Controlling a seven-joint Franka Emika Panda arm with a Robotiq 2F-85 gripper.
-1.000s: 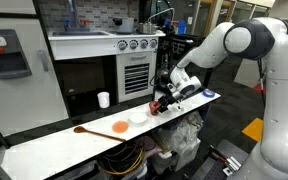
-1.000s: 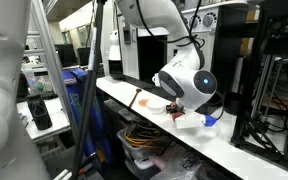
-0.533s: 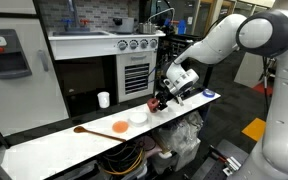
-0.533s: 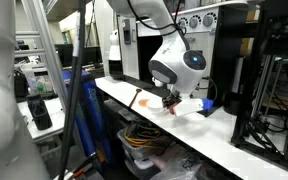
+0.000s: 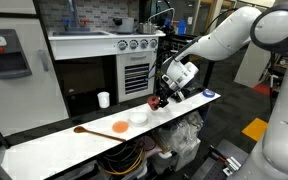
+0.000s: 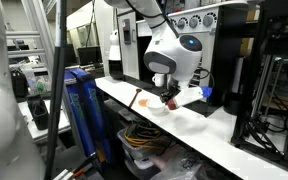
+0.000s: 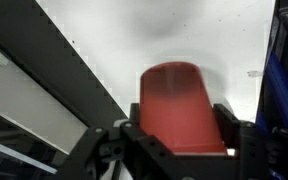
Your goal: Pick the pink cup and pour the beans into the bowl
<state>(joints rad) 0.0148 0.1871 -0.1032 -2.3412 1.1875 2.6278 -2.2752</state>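
Note:
My gripper [image 5: 160,99] is shut on the pink cup [image 5: 155,102] and holds it just above the white counter [image 5: 54,142], right of the white bowl [image 5: 138,117]. In the wrist view the pink cup [image 7: 179,110] fills the space between my black fingers [image 7: 236,122], seen from its side, slightly blurred. In an exterior view my gripper [image 6: 171,99] hangs over the counter with the cup [image 6: 172,101] barely showing and the bowl [image 6: 154,106] beside it. The beans are hidden inside the cup.
A flat orange disc [image 5: 120,127] and a wooden spoon [image 5: 84,130] lie left of the bowl. A white cup [image 5: 104,99] stands further back. A blue object [image 5: 209,94] sits at the counter's right end. An oven unit [image 5: 104,60] stands behind.
My arm has risen and swung, carrying the pink cup slightly toward the bowl. The bowl, disc and spoon have not moved.

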